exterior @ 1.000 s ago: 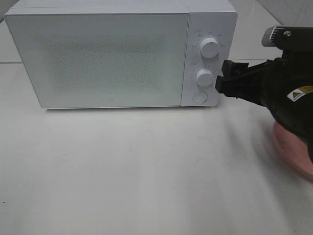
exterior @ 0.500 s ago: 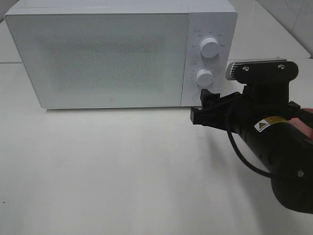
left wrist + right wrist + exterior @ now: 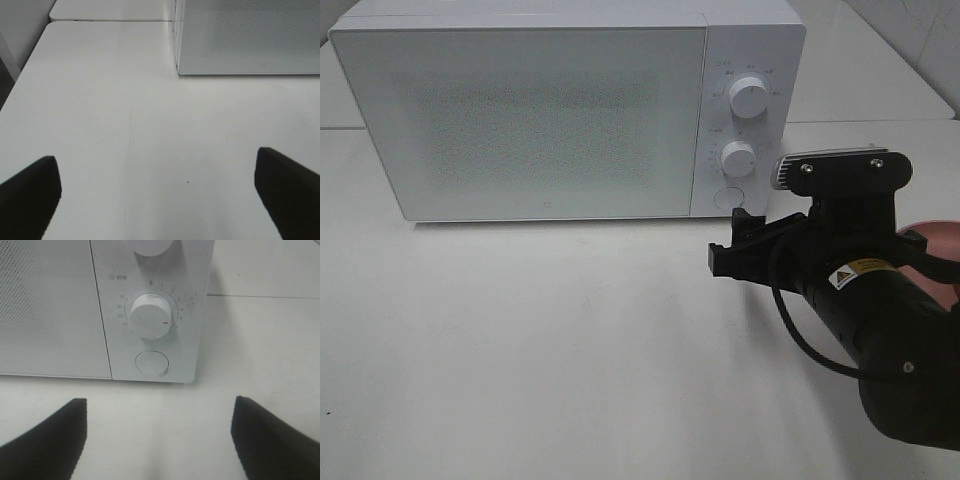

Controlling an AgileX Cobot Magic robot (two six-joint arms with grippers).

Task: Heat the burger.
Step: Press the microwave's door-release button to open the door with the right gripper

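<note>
Showing in none of the three views, the burger cannot be placed: the microwave (image 3: 570, 110) has its frosted door (image 3: 470, 150) shut, and nothing can be made out through it

The right gripper (image 3: 732, 240) is nearest to that oven. Its two black fingers (image 3: 45, 440) are spread wide with only bare table (image 3: 520, 350) between them, pinching nothing. They point at the control panel. Straight ahead of the gap between them, a short way past the tips and not touched, sits the round button (image 3: 152, 363) at the foot of the panel. Just beyond the button, further along the same line, is the lower knob (image 3: 150, 316), a white dial ringed with numbers and bearing a small red mark on the side toward the panel's outer edge. The upper knob (image 3: 750, 98) lies further still from the fingertips. The door begins just to the robot's left of the fingers' line.

Behind these fingers, back past the wrist camera and partly covered by the black arm, a sliver of a pink plate (image 3: 940, 245) shows at the edge of the high view; what it holds is hidden.

The left gripper (image 3: 157, 195) is out of the high view. Its wrist camera shows its fingers (image 3: 27, 195) parted as wide, with empty white table between them and nothing held. Ahead of them and off toward the robot's right stands the near lower corner of the microwave, well apart from the tips
</note>
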